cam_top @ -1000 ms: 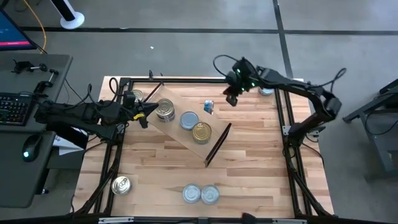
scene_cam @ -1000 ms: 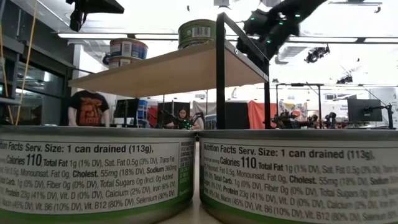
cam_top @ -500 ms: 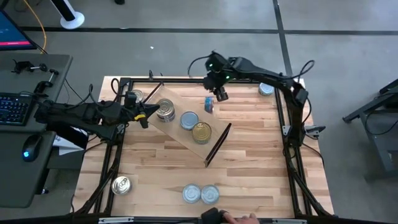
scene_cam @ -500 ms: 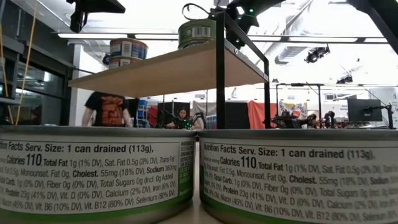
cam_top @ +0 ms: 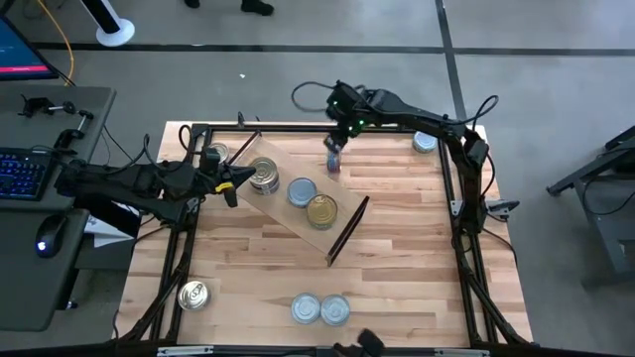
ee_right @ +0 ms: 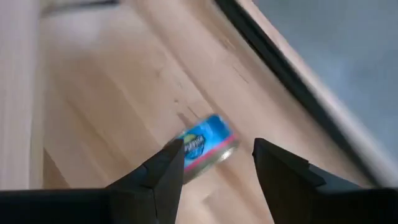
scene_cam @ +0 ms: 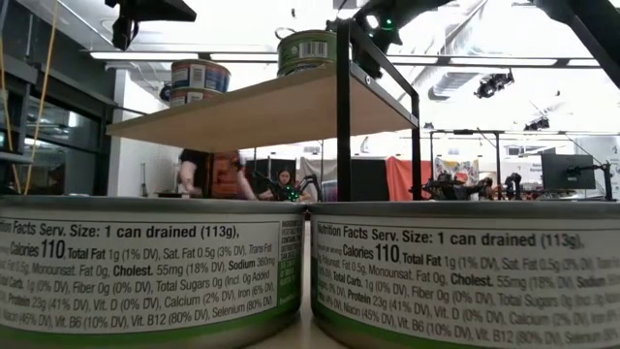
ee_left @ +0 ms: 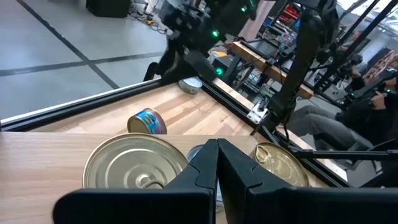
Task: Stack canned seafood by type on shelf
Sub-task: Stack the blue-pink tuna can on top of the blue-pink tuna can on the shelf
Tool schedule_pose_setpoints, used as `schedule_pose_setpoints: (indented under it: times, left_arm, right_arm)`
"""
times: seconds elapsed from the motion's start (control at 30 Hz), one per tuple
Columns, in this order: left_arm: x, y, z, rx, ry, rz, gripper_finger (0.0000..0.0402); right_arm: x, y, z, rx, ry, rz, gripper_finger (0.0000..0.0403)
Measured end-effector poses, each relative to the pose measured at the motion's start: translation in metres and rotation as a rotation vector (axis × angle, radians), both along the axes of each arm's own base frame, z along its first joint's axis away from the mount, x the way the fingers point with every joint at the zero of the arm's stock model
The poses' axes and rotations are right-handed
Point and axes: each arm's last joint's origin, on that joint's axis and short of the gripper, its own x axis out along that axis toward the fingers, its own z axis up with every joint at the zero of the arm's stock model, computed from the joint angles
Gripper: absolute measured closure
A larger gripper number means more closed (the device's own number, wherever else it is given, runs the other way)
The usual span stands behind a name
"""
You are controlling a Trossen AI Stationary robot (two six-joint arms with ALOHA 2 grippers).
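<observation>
The shelf (cam_top: 342, 203) stands slanted in the middle of the table with three cans on it: a stacked one (cam_top: 263, 177), a pale one (cam_top: 302, 191) and a gold one (cam_top: 320, 210). A blue-labelled can (cam_top: 333, 166) lies on its side on the table just beyond the shelf's far edge. My right gripper (cam_top: 335, 151) hangs over it, open; in the right wrist view its fingers (ee_right: 168, 171) stand on either side of the can (ee_right: 202, 148) without touching it. My left gripper (cam_top: 230, 184) is shut at the shelf's left end, a little short of the stacked can (ee_left: 134, 168).
Loose cans stand at the far right corner (cam_top: 425, 142), the far left (cam_top: 213, 154), the near left (cam_top: 193, 295), and as a pair at the near edge (cam_top: 319, 309). A black frame (cam_top: 458, 208) rims the table. People move in the room beyond.
My right gripper has moved a little to the left along the far edge and come to hang over the blue can lying on its side. The blue can has rolled a little toward the far edge; the other cans and the shelf have stayed where they were.
</observation>
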Motion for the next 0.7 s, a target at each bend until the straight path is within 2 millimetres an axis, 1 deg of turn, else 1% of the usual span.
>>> schedule_pose_setpoints:
  times: [0.1, 0.2, 0.33, 0.5, 0.6, 0.7]
  left_arm:
    - [0.0, 0.0, 0.0, 0.002, 0.001, -0.001, 0.0402]
    - [0.0, 0.0, 0.0, 0.03, 0.015, -0.008, 0.0401]
    - [0.0, 0.0, 0.0, 0.053, 0.026, -0.014, 0.0401]
    - [0.001, 0.004, 0.0, 0.041, 0.019, 0.022, 0.0401]
    - [0.006, 0.01, 0.0, 0.006, -0.003, 0.057, 0.0402]
    - [0.014, 0.016, -0.001, 0.023, 0.014, 0.004, 0.0402]
  right_arm:
    - [-0.003, -0.002, -0.001, 0.112, -0.038, -0.231, 0.0219]
    - [0.002, -0.001, 0.001, 0.126, -0.1, -0.33, 0.0219]
    - [0.003, 0.0, 0.002, 0.122, -0.118, -0.359, 0.0219]
    - [0.003, -0.002, 0.002, 0.036, -0.091, -0.307, 0.022]
    - [0.004, -0.002, 0.002, 0.056, -0.103, -0.29, 0.022]
    - [0.004, -0.001, 0.002, 0.071, -0.107, -0.293, 0.0216]
